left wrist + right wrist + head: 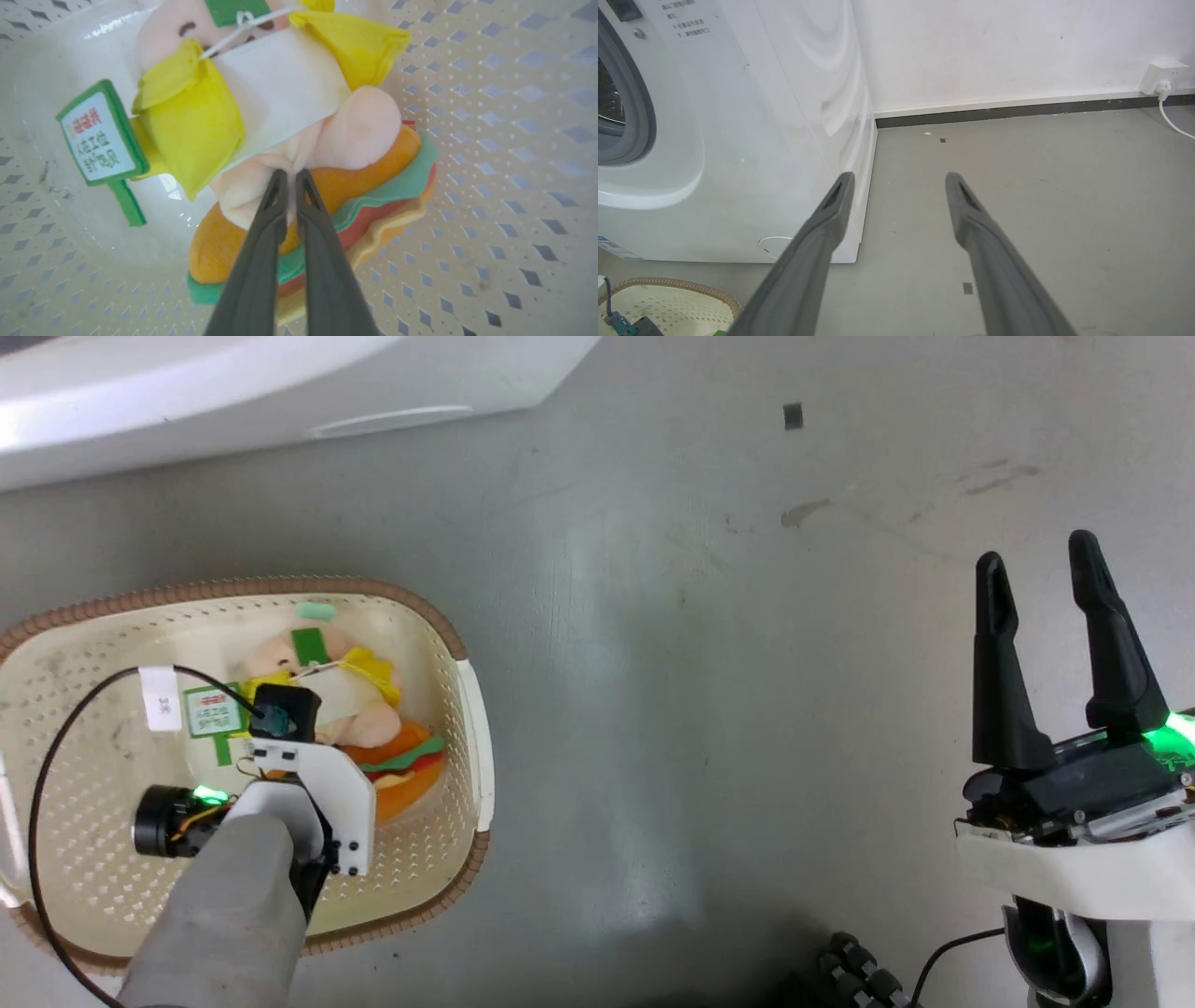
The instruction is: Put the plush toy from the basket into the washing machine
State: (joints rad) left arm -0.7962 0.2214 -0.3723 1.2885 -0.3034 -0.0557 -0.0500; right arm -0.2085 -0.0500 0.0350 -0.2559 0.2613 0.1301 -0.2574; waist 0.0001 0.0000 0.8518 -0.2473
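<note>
The plush toy (373,709) lies in the cream basket (84,775) on the floor, a peach-pink figure with yellow parts on an orange, green and red burger base. In the left wrist view my left gripper (290,176) is shut on a pinch of the plush toy's (345,135) pink body just above the orange bun. Its green-white tag (100,135) sticks out to the left. My right gripper (1050,560) hangs open over bare floor at the right, holding nothing. The washing machine (728,140) stands left of the right gripper (899,179), with its grey porthole gasket (637,102) at the edge.
The washing machine's white front (233,392) runs along the top left of the head view. A black cable (42,784) loops over the basket near my left wrist. A wall socket with a white cord (1164,79) sits at the far right wall. Grey floor spreads between basket and right arm.
</note>
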